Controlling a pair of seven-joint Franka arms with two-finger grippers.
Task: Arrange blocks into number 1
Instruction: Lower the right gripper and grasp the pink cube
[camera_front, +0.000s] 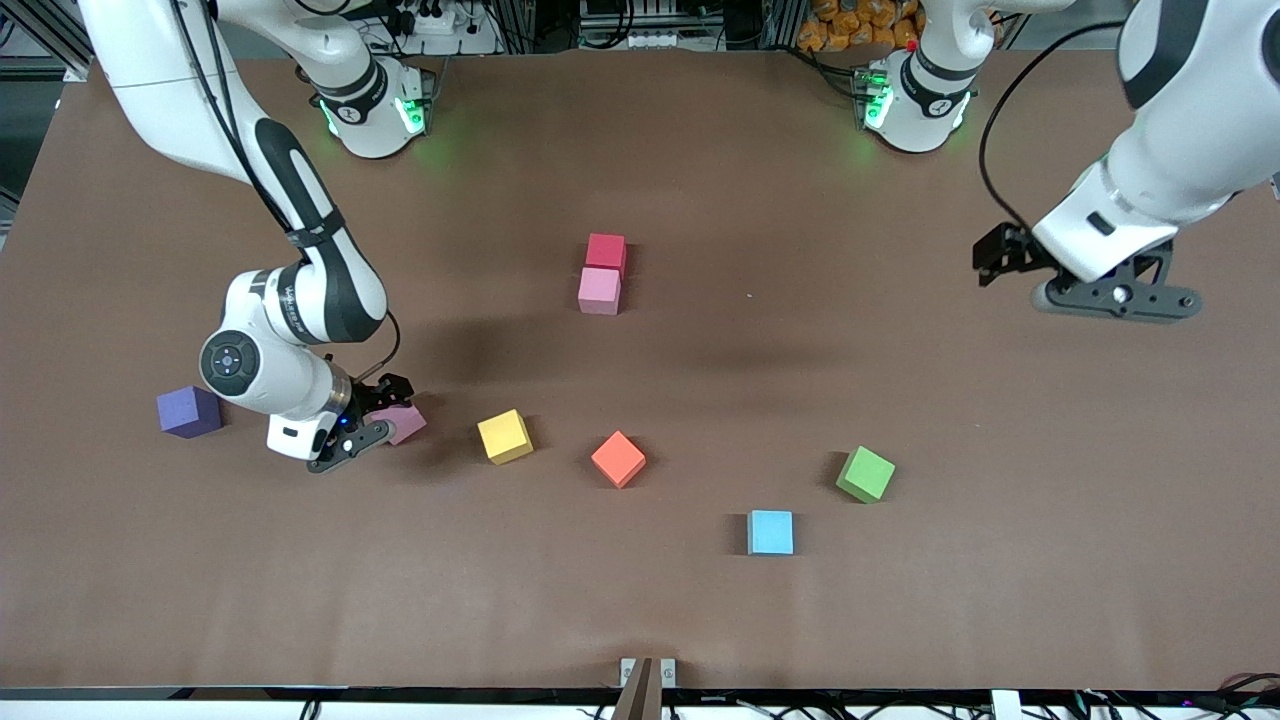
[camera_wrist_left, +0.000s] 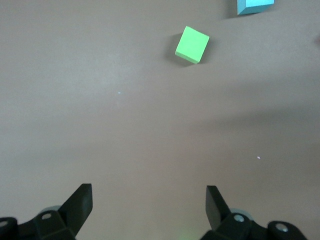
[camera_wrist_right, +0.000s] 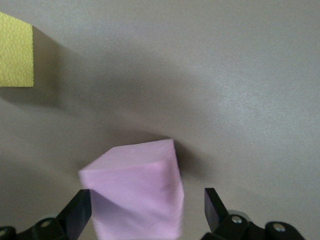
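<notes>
The right gripper (camera_front: 375, 418) is low at a small matte pink cube (camera_wrist_right: 135, 192), which sits between its spread fingers (camera_wrist_right: 77, 212); whether they touch it I cannot tell. That cube is turned askew, between the purple cube (camera_front: 189, 411) and the yellow cube (camera_front: 505, 436). The red cube (camera_front: 606, 251) and second pink cube (camera_front: 599, 291) touch in a short line pointing toward the front camera, the pink one nearer. The orange cube (camera_front: 618, 459), light blue cube (camera_front: 771, 532) and green cube (camera_front: 866, 474) lie nearer the front camera, scattered, the orange and green ones skewed. The left gripper (camera_wrist_left: 149, 205) moves with jaws apart over bare brown table (camera_front: 1000, 450).
</notes>
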